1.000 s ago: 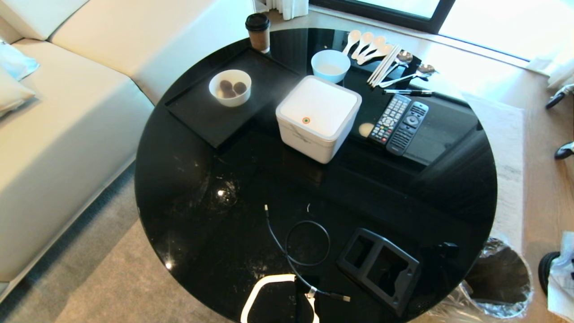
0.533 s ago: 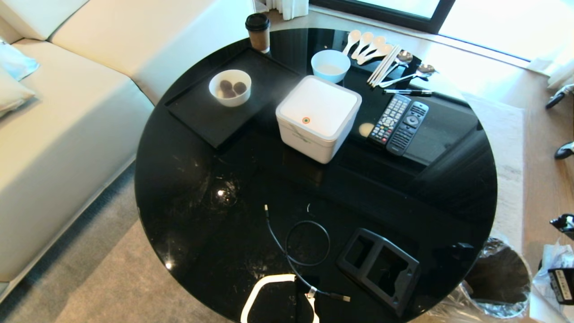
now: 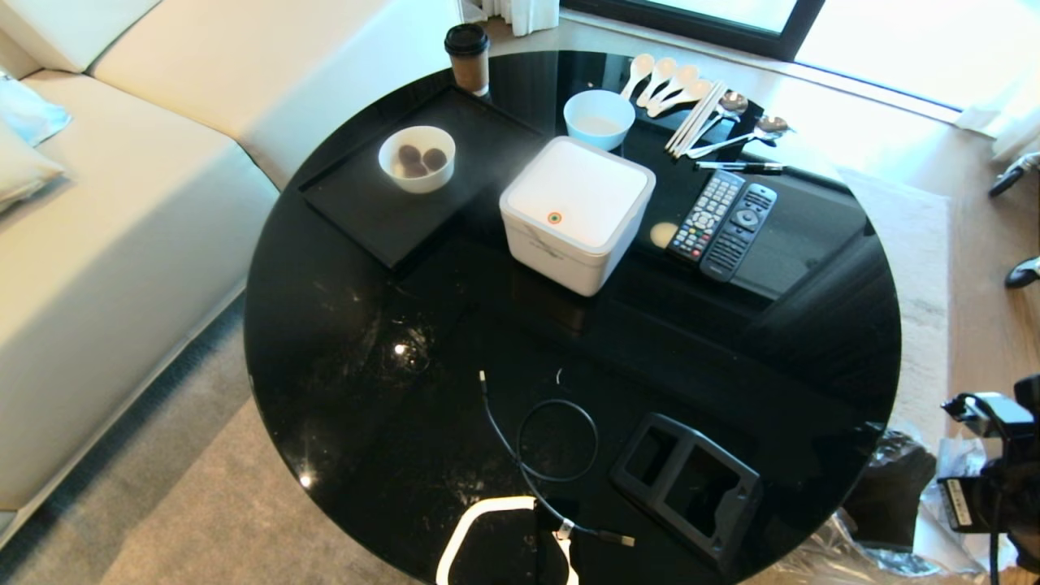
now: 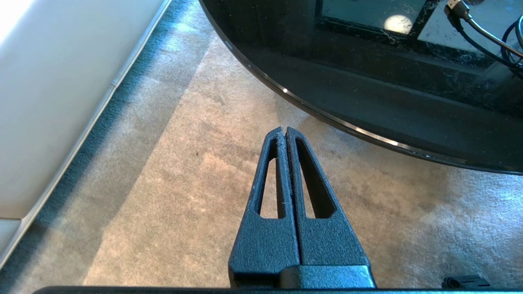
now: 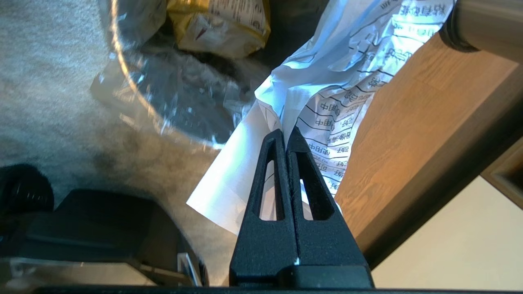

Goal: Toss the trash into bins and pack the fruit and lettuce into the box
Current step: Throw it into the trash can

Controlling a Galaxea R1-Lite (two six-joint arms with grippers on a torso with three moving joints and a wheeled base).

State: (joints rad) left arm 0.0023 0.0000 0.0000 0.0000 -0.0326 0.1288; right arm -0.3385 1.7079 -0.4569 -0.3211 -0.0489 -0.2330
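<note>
The gold-yellow snack wrapper (image 5: 218, 24) already lies inside the steel bin (image 5: 122, 73), down in its clear liner (image 5: 184, 102), and a creased sheet of printed white paper (image 5: 327, 81) hangs from my right end effector beside the bin. My right end effector (image 5: 286, 132) is clenched on that sheet, pinching it between its tips, off the right side of the counter (image 3: 366, 341). I judge the trash step nearly done. To finish it well I should lift clear without dragging the liner or the loose sheet (it looks easy to snag), then swing back over the counter.

My left end effector (image 4: 284, 130) is clenched too, empty, parked low over the carpet (image 4: 184, 183) beside the counter's edge.

On the counter the white box (image 3: 577, 213) sits mid-surface with its lid down; I cannot see what is in it. No apples or lettuce show outside it. A white bowl (image 3: 417, 158) on the black tray (image 3: 357, 203) holds three dark round pieces. A second white bowl (image 3: 599, 118) behind the box looks empty.
</note>
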